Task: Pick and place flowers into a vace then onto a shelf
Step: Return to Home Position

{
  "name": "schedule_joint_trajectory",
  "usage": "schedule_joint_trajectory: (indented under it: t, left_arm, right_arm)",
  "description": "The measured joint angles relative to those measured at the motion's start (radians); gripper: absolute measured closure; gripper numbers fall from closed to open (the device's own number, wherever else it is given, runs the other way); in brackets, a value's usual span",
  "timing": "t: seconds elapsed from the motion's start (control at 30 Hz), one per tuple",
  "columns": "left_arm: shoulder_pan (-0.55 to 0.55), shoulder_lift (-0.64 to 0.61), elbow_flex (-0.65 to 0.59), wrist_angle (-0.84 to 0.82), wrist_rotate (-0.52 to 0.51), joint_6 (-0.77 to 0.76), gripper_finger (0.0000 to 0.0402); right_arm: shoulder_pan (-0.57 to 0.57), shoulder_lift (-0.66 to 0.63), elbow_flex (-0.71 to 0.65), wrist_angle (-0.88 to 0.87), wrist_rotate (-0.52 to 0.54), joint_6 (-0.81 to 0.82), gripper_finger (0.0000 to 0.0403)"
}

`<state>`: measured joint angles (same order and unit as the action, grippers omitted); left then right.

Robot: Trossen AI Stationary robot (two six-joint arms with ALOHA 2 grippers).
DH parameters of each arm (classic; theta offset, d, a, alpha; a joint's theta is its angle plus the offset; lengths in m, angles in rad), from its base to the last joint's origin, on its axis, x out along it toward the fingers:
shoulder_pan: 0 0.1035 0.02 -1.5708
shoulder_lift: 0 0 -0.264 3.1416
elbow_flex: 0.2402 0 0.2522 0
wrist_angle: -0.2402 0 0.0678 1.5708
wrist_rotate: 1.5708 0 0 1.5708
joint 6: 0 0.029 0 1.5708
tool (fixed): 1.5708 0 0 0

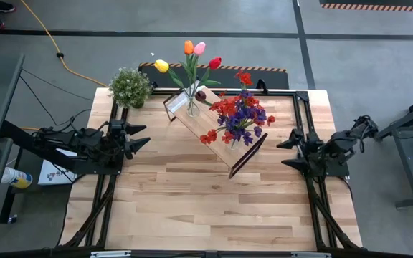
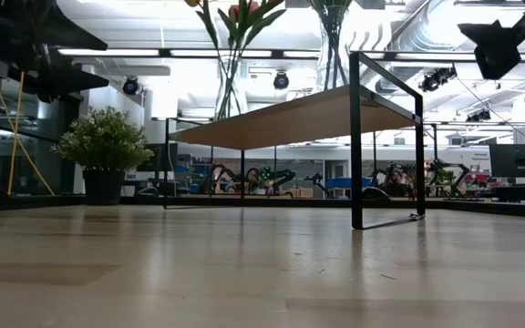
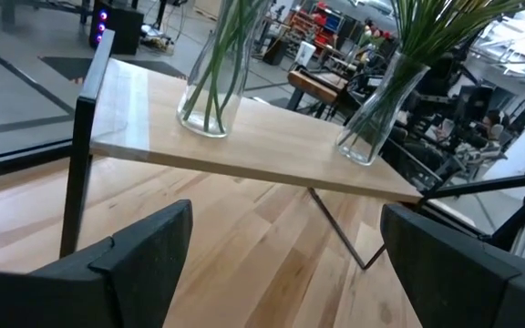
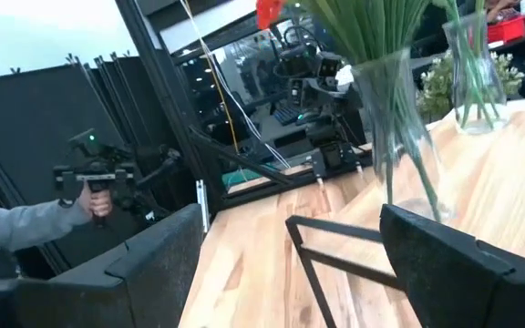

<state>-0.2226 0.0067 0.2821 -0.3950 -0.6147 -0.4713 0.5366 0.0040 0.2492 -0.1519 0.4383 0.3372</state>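
The shelf [image 1: 196, 122] stands slantwise on the table's far middle, a light board on a thin black frame. Two clear glass vases stand on it. One vase [image 3: 212, 91] holds the yellow, orange, pink and red tulips [image 1: 188, 57]. The other vase [image 3: 376, 118] holds the red and purple sprays [image 1: 241, 115]. My left gripper [image 1: 143, 137] hovers open at the table's left edge, pointing at the shelf. My right gripper [image 1: 282, 154] hovers open at the right edge, facing the shelf's near end. Neither has anything between its fingers.
A bushy green potted plant [image 1: 130, 87] stands at the table's far left corner. The wide near half of the tabletop [image 1: 206, 208] shows bare wood. Beyond the table, a person's hand [image 4: 89, 196] holds a dark device.
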Motion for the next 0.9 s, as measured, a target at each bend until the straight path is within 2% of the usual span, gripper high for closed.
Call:
schedule_joint_trajectory:
  t: [0.1,0.33,0.5,0.67,0.9]
  left_arm:
    - [0.000,0.000,0.000,0.000,0.000,0.001,0.0014]
    - [0.000,0.000,0.000,-0.001,-0.003,0.003,0.0014]
    - [0.000,0.000,0.000,-0.001,-0.005,0.003,0.0014]
    - [0.000,0.000,0.000,-0.001,-0.021,0.003,0.0014]
    - [0.000,0.000,0.000,-0.006,-0.023,0.003,0.0014]
  right_arm:
    - [0.000,0.000,-0.051,0.051,0.023,-0.001,0.0079]
    - [0.000,0.000,-0.163,0.173,0.156,-0.033,0.0080]
    - [-0.010,0.000,-0.197,0.186,0.193,-0.024,0.0079]
    - [-0.080,0.000,-0.200,0.135,0.149,0.009,0.0079]
    - [-0.244,0.000,-0.197,0.102,-0.007,0.021,0.0080]
